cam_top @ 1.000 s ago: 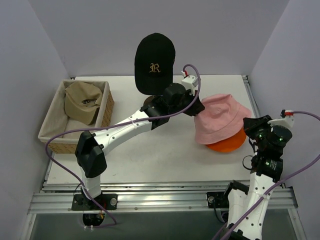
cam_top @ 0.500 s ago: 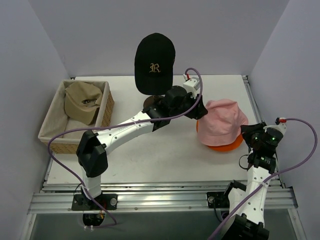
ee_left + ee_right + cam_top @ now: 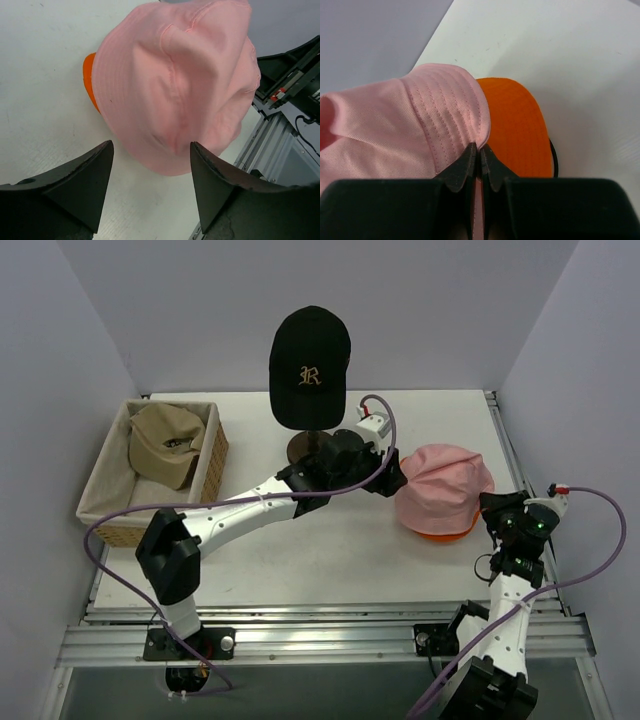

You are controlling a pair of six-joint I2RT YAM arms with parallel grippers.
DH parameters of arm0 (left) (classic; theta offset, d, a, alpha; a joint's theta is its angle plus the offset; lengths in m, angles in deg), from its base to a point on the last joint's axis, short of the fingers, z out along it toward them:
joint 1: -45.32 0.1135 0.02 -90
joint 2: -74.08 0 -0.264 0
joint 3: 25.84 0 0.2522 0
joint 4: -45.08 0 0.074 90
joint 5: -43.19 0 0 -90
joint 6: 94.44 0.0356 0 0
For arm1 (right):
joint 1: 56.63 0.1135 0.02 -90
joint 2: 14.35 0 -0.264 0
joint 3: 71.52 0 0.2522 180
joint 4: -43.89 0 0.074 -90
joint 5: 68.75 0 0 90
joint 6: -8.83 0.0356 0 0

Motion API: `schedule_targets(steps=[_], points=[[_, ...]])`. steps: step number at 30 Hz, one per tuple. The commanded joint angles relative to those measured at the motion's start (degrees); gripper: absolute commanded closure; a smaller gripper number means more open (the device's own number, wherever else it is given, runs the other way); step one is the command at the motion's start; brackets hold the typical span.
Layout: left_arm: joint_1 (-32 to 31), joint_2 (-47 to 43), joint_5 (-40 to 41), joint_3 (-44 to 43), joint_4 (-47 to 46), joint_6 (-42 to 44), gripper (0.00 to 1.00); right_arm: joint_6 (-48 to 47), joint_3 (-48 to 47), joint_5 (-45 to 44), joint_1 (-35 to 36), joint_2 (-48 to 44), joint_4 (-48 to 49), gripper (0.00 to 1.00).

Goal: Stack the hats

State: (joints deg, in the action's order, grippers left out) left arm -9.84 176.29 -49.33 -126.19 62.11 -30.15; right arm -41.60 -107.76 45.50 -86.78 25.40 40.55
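Fabric of the pale pink hat (image 3: 410, 115) is sitting pinched between my right jaws, which are pressing narrow on its stitched brim at the hat's right side. My right arm (image 3: 515, 560) is reaching up from the near right corner of the bench (image 3: 300, 560) to that brim. The pink hat (image 3: 445, 485) is lying over the bright orange hat (image 3: 440, 535) on the right part of the bench, covering most of it. Only a strip of orange is showing along the near edge from above, and an orange curve (image 3: 517, 125) is showing just beside my right jaws. My left arm (image 3: 250, 510) is stretching across the middle of the bench toward the pink hat's left side. My left jaws are standing wide apart and gripping nothing, with the rumpled pink crown (image 3: 175, 85) and a sliver of orange (image 3: 90, 80) showing beyond them. Whether they are touching the fabric I cannot tell. Behind my left arm the black cap (image 3: 310, 365) with its gold "R" is perching high on a dark stand (image 3: 305, 445). The tan cap (image 3: 165, 440) is lying inside the basket (image 3: 100, 510) at the bench's left side, well apart from the other hats.
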Motion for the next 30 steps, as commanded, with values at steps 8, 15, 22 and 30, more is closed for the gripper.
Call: schedule_targets(steps=[8,15,22,30], points=[[-0.2,-7.7,3.4,2.8,-3.7,2.5,0.23,0.9,2.0,1.7,-1.0,7.2,6.6,1.0],[-0.1,-6.3,3.6,2.2,-3.4,2.1,0.23,0.5,3.5,1.7,-1.0,11.1,10.0,1.0],[0.0,-1.0,2.5,-1.5,-1.2,0.1,0.23,-0.3,4.3,1.9,-1.0,13.6,12.2,1.0],[0.0,5.8,2.6,-6.0,0.3,-1.7,0.24,-1.3,7.5,2.1,-1.0,18.4,17.4,1.0]])
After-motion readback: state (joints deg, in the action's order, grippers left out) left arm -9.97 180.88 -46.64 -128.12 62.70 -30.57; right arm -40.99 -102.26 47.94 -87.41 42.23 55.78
